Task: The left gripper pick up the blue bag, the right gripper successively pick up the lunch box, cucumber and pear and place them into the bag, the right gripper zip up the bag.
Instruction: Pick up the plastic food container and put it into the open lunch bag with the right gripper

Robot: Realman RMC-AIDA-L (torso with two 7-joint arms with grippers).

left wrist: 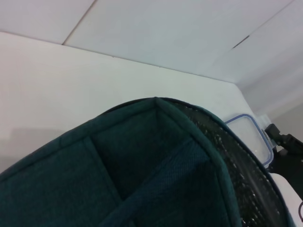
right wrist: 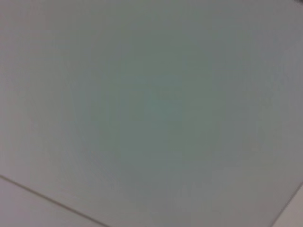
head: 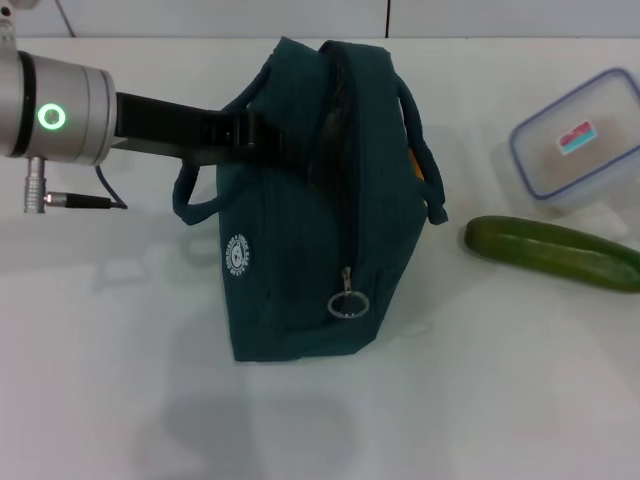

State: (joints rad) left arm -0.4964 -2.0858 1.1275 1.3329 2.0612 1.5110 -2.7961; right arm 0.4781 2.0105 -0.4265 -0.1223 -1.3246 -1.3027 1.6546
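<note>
The blue bag stands upright mid-table, its top zipper parted and its ring pull hanging at the front. My left gripper reaches in from the left and is shut on the bag's upper left edge; the left wrist view looks over the bag's top. The lunch box is held up by my right gripper at the far right, also visible past the bag's rim. The cucumber lies in front of it. An orange sliver of the pear shows behind the bag. A black piece of the right gripper shows beside the lunch box.
The white table extends in front of and to the left of the bag. A wall rises behind the table's far edge. The right wrist view holds only a plain pale surface.
</note>
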